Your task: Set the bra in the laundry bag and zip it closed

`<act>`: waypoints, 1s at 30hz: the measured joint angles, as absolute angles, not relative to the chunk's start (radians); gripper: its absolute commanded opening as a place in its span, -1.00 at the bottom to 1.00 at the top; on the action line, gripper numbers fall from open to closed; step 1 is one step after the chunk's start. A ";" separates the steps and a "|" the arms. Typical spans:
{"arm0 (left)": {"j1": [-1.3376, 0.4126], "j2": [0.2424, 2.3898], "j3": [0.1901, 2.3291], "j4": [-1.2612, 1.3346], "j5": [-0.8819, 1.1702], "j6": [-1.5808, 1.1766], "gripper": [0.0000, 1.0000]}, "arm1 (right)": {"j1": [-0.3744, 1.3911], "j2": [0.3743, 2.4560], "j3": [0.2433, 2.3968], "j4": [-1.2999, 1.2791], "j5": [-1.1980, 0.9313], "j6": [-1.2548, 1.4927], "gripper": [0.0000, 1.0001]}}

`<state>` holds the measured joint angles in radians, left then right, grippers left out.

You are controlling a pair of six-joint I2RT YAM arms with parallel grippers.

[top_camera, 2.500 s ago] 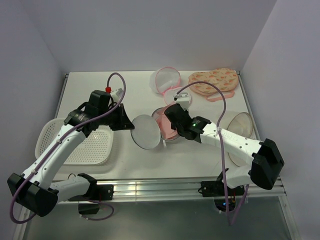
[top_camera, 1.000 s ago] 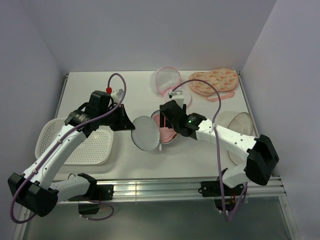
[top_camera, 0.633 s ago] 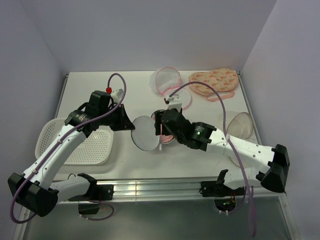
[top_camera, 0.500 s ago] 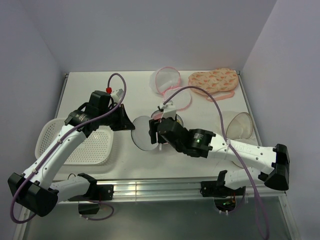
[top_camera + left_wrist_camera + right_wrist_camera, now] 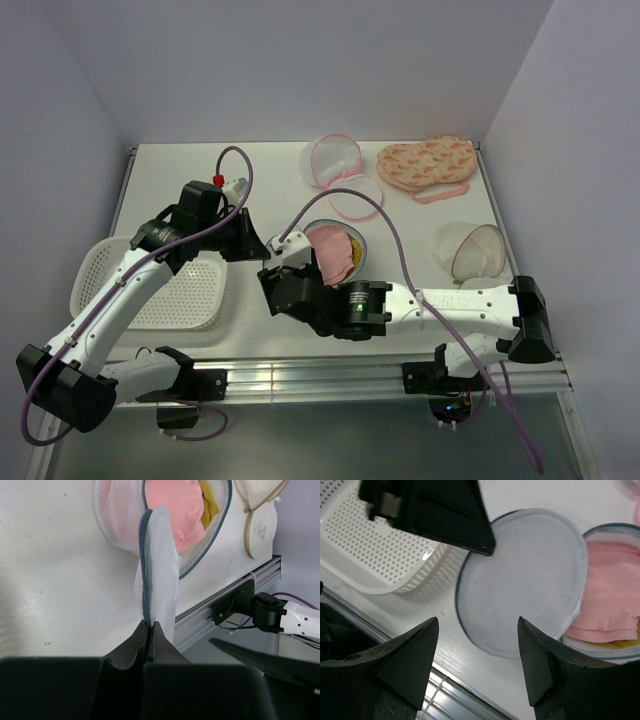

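The laundry bag (image 5: pixel 352 243) lies open mid-table, and the pink bra (image 5: pixel 330 256) with a yellow bit sits in its lower half. My left gripper (image 5: pixel 260 246) is shut on the grey zip rim (image 5: pixel 145 580) of the raised white mesh lid (image 5: pixel 162 565). The left wrist view shows the pinch (image 5: pixel 149 624) and the bra (image 5: pixel 175 507) beyond it. My right gripper (image 5: pixel 274 290) hangs open just above the lid's near side and hides the lid from above. In the right wrist view that gripper (image 5: pixel 477 622) frames the lid (image 5: pixel 525 580), with the bra (image 5: pixel 610 595) at the right.
A white perforated basket (image 5: pixel 150 290) stands at the left, close to the left arm. A pink-rimmed mesh bag (image 5: pixel 335 160) and a peach patterned padded piece (image 5: pixel 425 165) lie at the back. A see-through dome (image 5: pixel 470 250) rests at the right. The metal rail (image 5: pixel 330 375) runs along the near edge.
My right arm has swung left and toward the near edge, off the bag's lower half, uncovering the bra. It now hovers over the lid. The left arm has held still.
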<state>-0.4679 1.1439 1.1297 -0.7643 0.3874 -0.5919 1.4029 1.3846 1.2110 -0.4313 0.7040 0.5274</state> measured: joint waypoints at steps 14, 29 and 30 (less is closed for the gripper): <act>-0.468 1.143 1.130 -0.765 0.388 -0.591 -0.95 | 1.449 1.551 1.280 -0.426 0.780 0.524 0.24; -0.467 1.139 1.131 -0.761 0.400 -0.593 -0.43 | 1.426 1.583 1.293 -0.426 0.881 0.500 -0.77; -0.467 1.137 1.132 -0.762 0.403 -0.594 -0.30 | 1.425 1.582 1.293 -0.427 0.884 0.501 -0.80</act>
<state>-0.4675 1.1366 1.1320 -0.7624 0.4026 -0.5941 1.4254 1.5818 1.2926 -0.4267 0.8845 0.5007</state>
